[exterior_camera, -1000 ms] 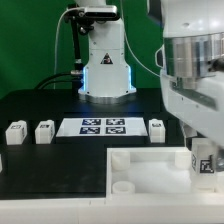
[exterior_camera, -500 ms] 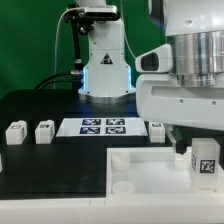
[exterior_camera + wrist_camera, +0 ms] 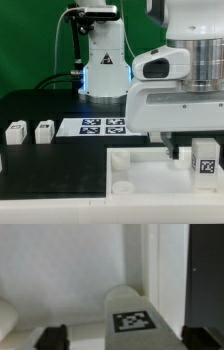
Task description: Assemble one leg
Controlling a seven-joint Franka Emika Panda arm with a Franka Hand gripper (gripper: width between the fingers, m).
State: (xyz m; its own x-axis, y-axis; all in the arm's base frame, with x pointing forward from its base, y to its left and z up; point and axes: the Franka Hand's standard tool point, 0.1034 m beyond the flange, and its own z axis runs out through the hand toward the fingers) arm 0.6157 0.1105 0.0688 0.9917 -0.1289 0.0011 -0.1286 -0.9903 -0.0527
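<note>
Wrist view shows us the leg [image 3: 130, 317] standing between the open gripper [image 3: 125, 336] fingers: a white block with its marker tag facing the camera, its long axis running away from the camera along the fingers' line. One dark fingertip [image 3: 52, 336] sits at about 9 o'clock of the tagged face and the other at 3 o'clock. We cannot see actual contact on either side, and with a clear gap to the left fingertip we judge the fingers still open around the leg. Beyond the leg lies a pale flat surface with a raised ridge, which we take to be the large white piece [image 3: 150, 170].

In the exterior view, the arm's big white body hides most of the gripper. The leg [image 3: 205, 158] shows at the exterior view's right, tag toward the camera, on the large white piece near its raised corner at the exterior view's far right. The leg rests on the piece.

Two more legs [image 3: 30, 131] stand at the exterior view's left, beside the marker board [image 3: 100, 126].

We judge the coming move turns on gripping the leg, already standing in the corner socket, and turning it.
</note>
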